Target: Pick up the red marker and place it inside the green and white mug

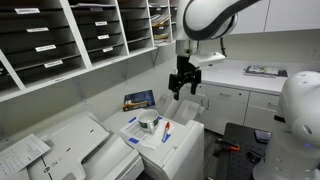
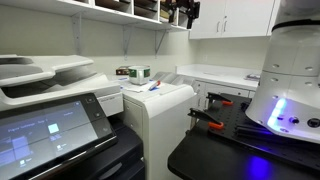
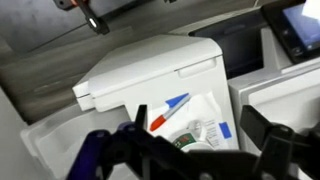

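Red marker (image 1: 166,127): short, thin, red cap, lying flat on loose paper on printer top (image 1: 186,134), just beside green and white mug (image 1: 148,121), on mug's side toward printer's right edge. Not inside mug. Wrist view shows it (image 3: 160,119) slanted. Mug small, round, white with green, upright, around middle of top.

Count: one red marker, one mug, two blue tape strips clear in wrist view, two printers.

Gripper (image 1: 181,90) hangs high above top's far edge, well apart from everything; fingers (image 3: 105,150) spread wide, nothing between.
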Robot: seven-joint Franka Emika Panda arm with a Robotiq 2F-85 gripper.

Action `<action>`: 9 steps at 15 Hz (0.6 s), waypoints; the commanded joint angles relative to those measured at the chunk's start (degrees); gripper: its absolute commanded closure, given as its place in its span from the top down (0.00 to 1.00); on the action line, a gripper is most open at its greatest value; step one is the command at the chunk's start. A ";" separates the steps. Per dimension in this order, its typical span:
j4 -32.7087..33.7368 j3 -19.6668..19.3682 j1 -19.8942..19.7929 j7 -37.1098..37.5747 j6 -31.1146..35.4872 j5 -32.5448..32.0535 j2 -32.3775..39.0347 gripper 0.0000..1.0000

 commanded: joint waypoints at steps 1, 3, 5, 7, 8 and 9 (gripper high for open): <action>-0.44 1.69 -3.08 7.29 11.17 1.95 8.30 1.00; -0.63 1.97 -4.39 11.64 17.10 1.84 13.01 1.00; -0.40 2.43 -5.57 16.63 22.38 1.58 17.60 1.00; 0.05 3.41 -6.72 22.57 27.15 0.98 22.27 1.00; 0.24 3.93 -7.24 25.76 29.40 0.68 24.34 1.00; 0.58 4.65 -7.76 29.35 31.89 0.02 26.86 1.00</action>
